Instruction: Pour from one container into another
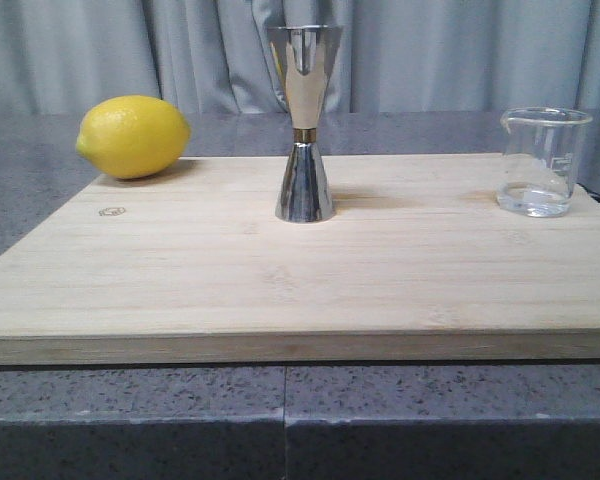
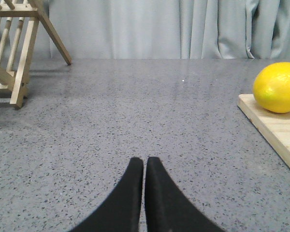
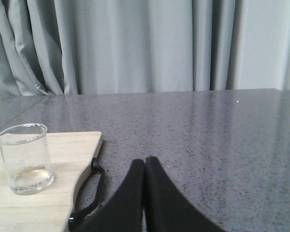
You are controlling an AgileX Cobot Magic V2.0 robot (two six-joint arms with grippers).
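The clear glass beaker (image 1: 542, 162) stands upright at the right end of the wooden board (image 1: 300, 270), a little clear liquid in its bottom. It also shows in the right wrist view as the beaker (image 3: 25, 158). The steel hourglass jigger (image 1: 304, 122) with its gold waist band stands upright at the board's middle back. Neither gripper appears in the front view. My left gripper (image 2: 145, 162) is shut and empty over the grey counter, left of the board. My right gripper (image 3: 145, 162) is shut and empty over the counter, right of the board and apart from the beaker.
A yellow lemon (image 1: 133, 136) lies on the board's far left corner, seen too as the lemon (image 2: 278, 87). A wooden rack (image 2: 17, 48) stands far left on the counter. The board has a black handle (image 3: 89, 193) on its right edge. Grey curtains hang behind.
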